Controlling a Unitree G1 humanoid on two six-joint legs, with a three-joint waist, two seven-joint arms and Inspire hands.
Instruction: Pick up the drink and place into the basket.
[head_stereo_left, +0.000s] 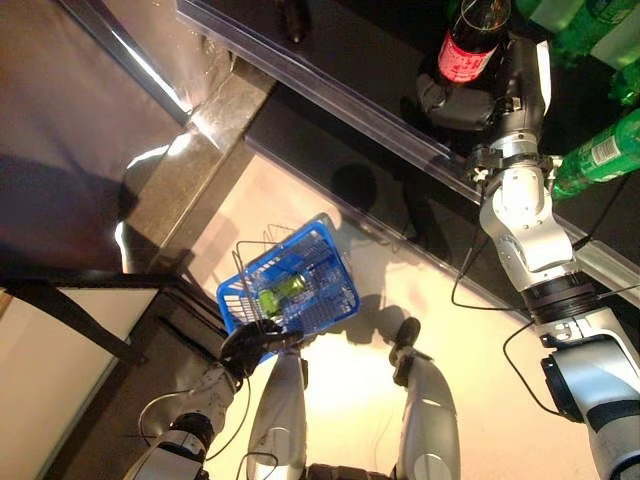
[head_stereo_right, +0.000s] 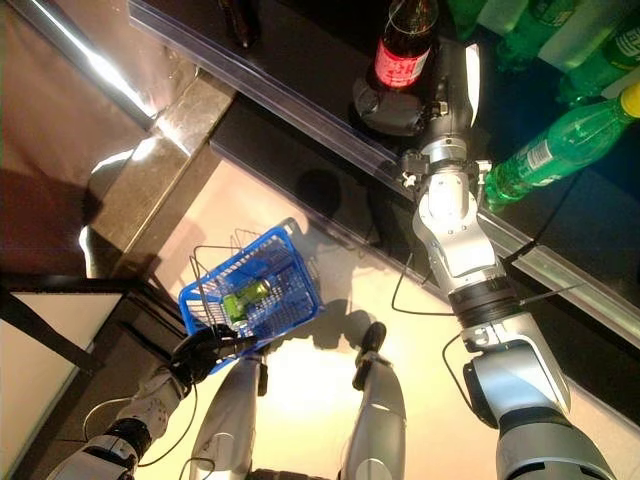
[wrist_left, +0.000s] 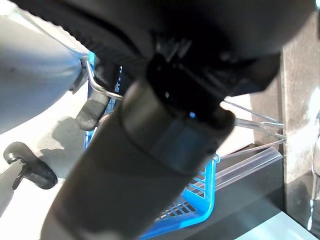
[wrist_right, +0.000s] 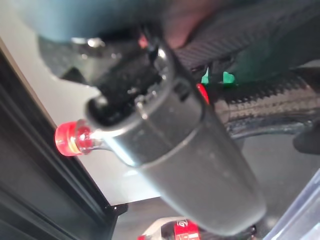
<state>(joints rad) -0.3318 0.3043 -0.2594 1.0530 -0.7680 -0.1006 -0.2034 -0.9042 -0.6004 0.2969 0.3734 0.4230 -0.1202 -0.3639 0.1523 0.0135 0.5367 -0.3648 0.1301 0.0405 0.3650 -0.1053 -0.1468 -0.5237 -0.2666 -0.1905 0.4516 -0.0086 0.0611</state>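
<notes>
Right eye view | right robot hand (head_stereo_right: 395, 105) curled round drink (head_stereo_right: 402, 50) | shelf (head_stereo_right: 300, 50)

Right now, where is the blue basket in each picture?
Left eye view: blue basket low, left of centre, its wire handle in the left robot hand.
Right eye view: basket low on the left.
Left wrist view: basket behind the robot hand.
Right wrist view: not in it.
Shared landmark: the green drink lying inside it.

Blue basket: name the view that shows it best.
The left eye view: the whole blue basket shows, with a green drink inside. The right eye view shows much the same. The left wrist view catches only a corner; the right wrist view, none.
</notes>
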